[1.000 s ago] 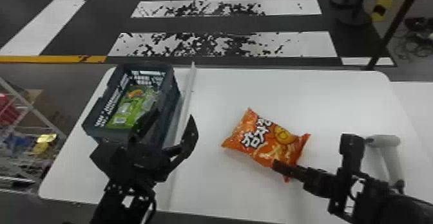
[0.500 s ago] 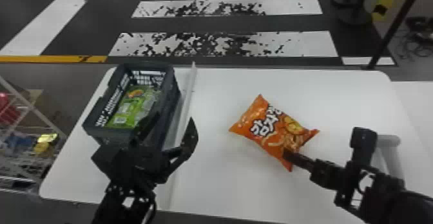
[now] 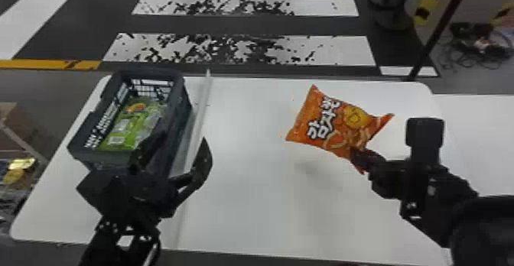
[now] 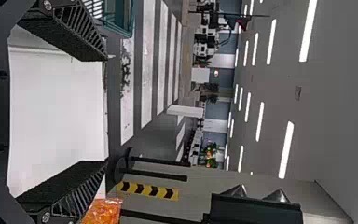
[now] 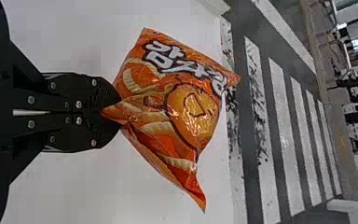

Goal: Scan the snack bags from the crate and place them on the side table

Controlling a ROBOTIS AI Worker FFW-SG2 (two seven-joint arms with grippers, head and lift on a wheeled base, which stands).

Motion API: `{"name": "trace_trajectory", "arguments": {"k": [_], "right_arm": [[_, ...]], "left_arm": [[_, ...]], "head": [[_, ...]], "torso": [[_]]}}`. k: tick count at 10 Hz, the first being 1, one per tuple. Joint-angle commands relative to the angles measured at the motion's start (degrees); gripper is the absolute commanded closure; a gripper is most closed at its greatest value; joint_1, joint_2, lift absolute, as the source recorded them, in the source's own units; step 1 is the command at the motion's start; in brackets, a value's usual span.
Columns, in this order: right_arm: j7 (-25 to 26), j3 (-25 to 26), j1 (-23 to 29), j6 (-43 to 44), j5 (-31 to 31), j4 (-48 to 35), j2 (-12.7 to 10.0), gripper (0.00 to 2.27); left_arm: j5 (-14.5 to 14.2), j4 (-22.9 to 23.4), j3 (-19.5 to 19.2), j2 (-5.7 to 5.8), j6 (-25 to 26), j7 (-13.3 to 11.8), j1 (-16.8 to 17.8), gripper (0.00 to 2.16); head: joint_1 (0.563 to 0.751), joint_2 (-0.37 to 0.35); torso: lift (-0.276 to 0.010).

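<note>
In the head view, my right gripper (image 3: 361,157) holds a corner of an orange snack bag (image 3: 332,125) above the right half of the white table (image 3: 244,192); a faint shadow lies below. The right wrist view has the right gripper (image 5: 113,112) shut on that corner, the printed face of the bag (image 5: 182,107) in sight. My left gripper (image 3: 178,145) stands open by the near right side of the dark crate (image 3: 181,104), which holds green snack bags (image 3: 128,127). The left gripper (image 4: 106,111) has nothing between its fingers in the left wrist view, where the orange bag (image 4: 103,212) appears beyond one finger.
A pale raised strip (image 3: 200,112) runs along the table beside the crate. Another white surface (image 3: 478,131) adjoins the table on the right. Dark stands and a slanting pole (image 3: 439,28) rise behind it, and a cart with goods (image 3: 19,166) is at far left.
The orange bag has risen and shifted right and away with the right gripper, tilting more. The right arm now covers the spot where a white handheld scanner lay. My left arm is nearly still.
</note>
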State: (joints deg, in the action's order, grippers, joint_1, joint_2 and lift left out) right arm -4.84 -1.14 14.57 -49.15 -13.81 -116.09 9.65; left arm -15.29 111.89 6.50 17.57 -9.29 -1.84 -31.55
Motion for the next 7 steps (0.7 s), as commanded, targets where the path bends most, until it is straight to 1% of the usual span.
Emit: {"name": "trace_trajectory", "arguments": {"k": [1, 2, 3, 4, 6, 7], "right_arm": [[3.4, -6.5, 0.3, -0.7, 13.3, -3.0, 2.1, 2.26], [6.5, -11.9, 0.1, -1.6, 22.1, -3.0, 3.8, 2.26], [9.3, -15.9, -0.4, -2.5, 29.0, -2.8, 4.6, 2.26], [13.3, -19.9, -0.7, -2.8, 35.4, -2.0, 5.4, 2.26], [17.0, -26.1, -1.8, -2.8, 46.8, 1.6, 6.1, 2.26], [17.6, -29.3, -2.5, -2.8, 53.6, 4.4, 6.7, 2.26]], "left_arm": [[-0.1, -0.1, 0.0, 0.0, -0.1, -0.1, 0.0, 0.09], [-0.2, -0.3, 0.0, 0.0, -0.1, -0.1, 0.0, 0.09], [-0.3, -0.4, 0.0, 0.0, -0.1, -0.2, 0.0, 0.09], [-1.1, -0.5, -0.3, 0.0, -0.1, -0.8, 0.0, 0.09], [-1.2, -0.6, -0.4, 0.09, -0.1, -0.8, 0.0, 0.09], [-1.3, -0.7, -0.4, 0.09, -0.1, -0.9, 0.0, 0.09]], "head": [[0.695, 0.005], [0.695, -0.014], [0.695, -0.024], [0.695, -0.029], [0.695, -0.035], [0.695, -0.031]], "torso": [[-0.05], [-0.05], [-0.05], [-0.05], [-0.05], [-0.05]]}}
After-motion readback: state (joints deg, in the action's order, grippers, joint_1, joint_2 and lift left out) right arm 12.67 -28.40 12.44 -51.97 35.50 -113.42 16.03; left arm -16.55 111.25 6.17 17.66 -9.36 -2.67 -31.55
